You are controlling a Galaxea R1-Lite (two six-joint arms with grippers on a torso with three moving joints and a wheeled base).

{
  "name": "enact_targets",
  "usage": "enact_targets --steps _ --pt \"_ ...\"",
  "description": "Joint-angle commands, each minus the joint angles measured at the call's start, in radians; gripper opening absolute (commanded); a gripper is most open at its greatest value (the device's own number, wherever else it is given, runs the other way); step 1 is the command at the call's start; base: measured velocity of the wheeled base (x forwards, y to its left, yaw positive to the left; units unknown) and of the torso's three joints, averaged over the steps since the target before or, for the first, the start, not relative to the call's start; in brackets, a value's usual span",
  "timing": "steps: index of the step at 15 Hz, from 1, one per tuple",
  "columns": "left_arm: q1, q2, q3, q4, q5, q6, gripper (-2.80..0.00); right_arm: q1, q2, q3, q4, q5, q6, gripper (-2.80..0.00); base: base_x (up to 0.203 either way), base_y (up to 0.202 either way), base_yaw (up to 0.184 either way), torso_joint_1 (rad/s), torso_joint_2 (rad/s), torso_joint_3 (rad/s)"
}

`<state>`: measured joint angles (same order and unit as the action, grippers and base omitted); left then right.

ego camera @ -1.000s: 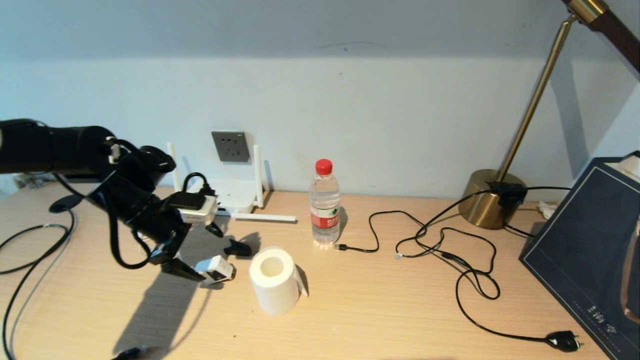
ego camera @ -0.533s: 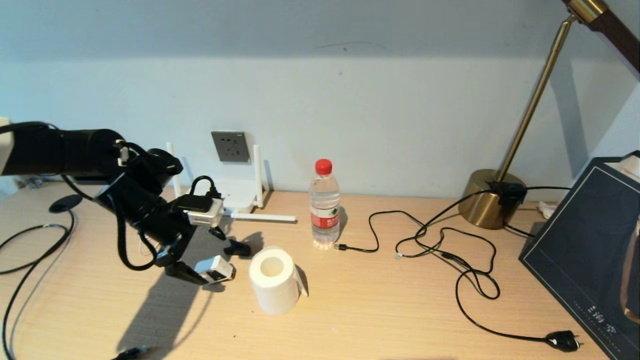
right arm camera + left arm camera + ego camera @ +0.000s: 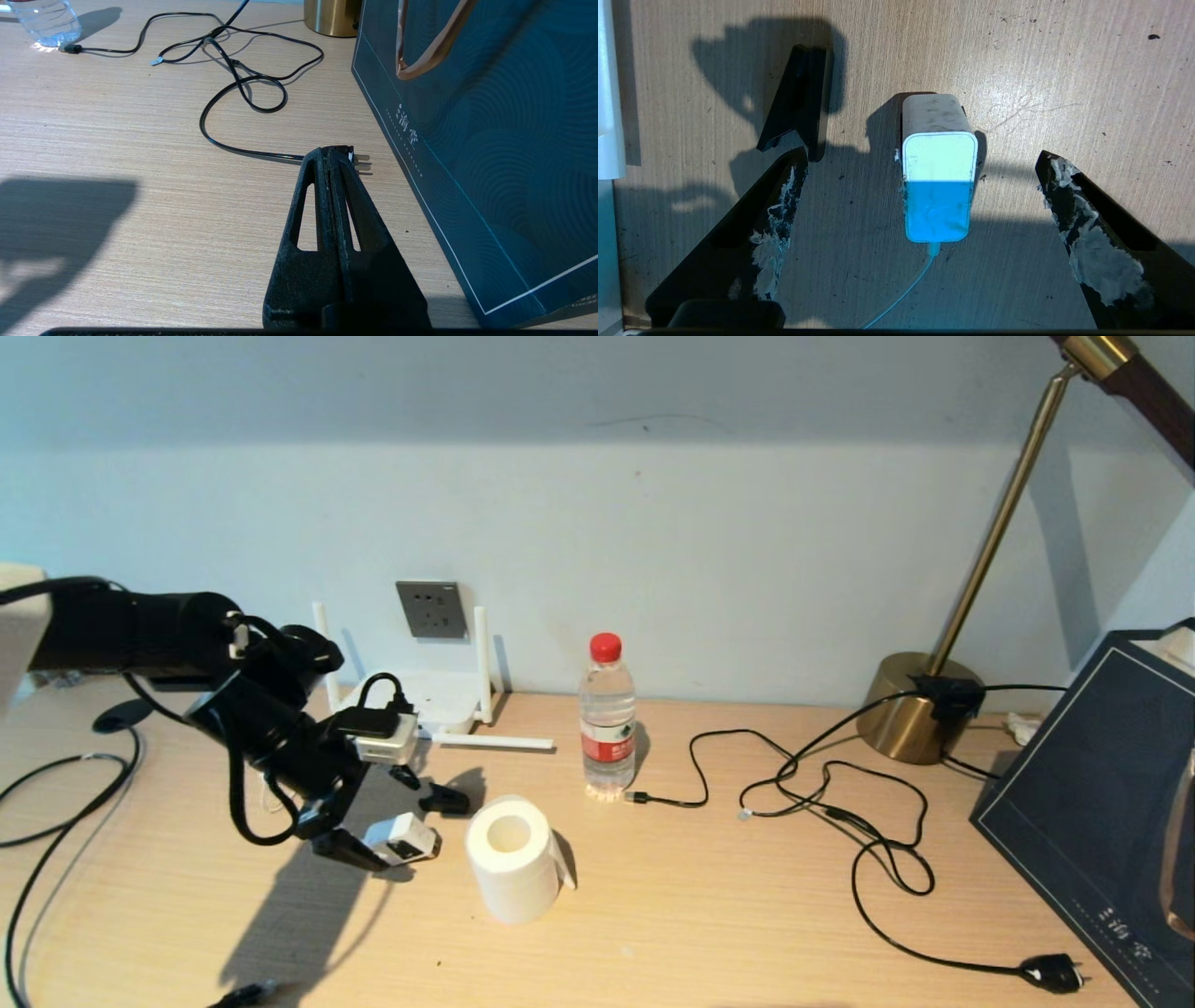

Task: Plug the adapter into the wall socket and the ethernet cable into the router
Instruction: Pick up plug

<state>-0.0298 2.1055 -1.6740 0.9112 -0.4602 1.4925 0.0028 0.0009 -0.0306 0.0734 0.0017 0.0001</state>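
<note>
The adapter (image 3: 403,838), a white cube with a dark face, lies on the desk left of centre, its thin white cord trailing back under my left arm. My left gripper (image 3: 378,810) hangs open just above it. In the left wrist view the adapter (image 3: 938,186) sits between the spread fingers (image 3: 784,196) of that gripper (image 3: 922,161) without touching either. The grey wall socket (image 3: 430,609) is on the wall behind, and the white router (image 3: 425,705) stands below it. A thick black ethernet cable (image 3: 84,758) curves along the desk's left edge. My right gripper (image 3: 334,151) is shut and empty.
A paper roll (image 3: 512,859) stands right of the adapter and a small black piece (image 3: 443,799) behind it. A water bottle (image 3: 607,723), brass lamp base (image 3: 920,707) and dark blue bag (image 3: 1102,803) stand further right. A thin black cord (image 3: 878,859) ends in a black plug (image 3: 1050,973).
My left arm has moved down a little, the open gripper still over the adapter. The adapter has not moved.
</note>
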Motion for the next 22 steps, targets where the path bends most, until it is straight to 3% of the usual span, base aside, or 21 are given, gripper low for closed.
enact_targets --steps 1,4,10,11,15,22 --pt "0.0 -0.01 0.055 -0.036 -0.003 -0.027 0.0 0.0 0.001 0.0 0.0 0.0 0.0 -2.8 0.0 0.0 0.0 0.0 0.0 0.0" --pt "0.002 -0.01 0.086 -0.1 -0.003 -0.044 0.0 0.0 0.001 0.0 0.0 0.0 0.0 -2.8 0.0 0.0 0.0 0.0 0.0 0.0" --pt "0.004 -0.002 0.1 -0.109 -0.003 -0.046 0.0 0.0 0.001 0.0 0.0 0.0 0.0 -2.8 0.0 0.0 0.0 0.0 0.0 0.0" --pt "0.004 -0.002 0.1 -0.109 -0.003 -0.053 -2.8 0.0 0.001 0.0 0.0 0.001 0.0 -2.8 0.0 0.0 0.0 0.0 0.0 0.0" --pt "0.004 -0.002 0.1 -0.112 -0.003 -0.061 -2.8 0.0 0.001 0.0 0.0 0.0 0.0 -2.8 0.0 0.0 0.0 0.0 0.0 0.0" --pt "0.013 -0.011 0.185 -0.258 -0.011 -0.086 -2.8 0.0 0.001 0.0 0.0 0.0 0.0 -2.8 0.0 0.0 0.0 0.0 0.0 0.0"
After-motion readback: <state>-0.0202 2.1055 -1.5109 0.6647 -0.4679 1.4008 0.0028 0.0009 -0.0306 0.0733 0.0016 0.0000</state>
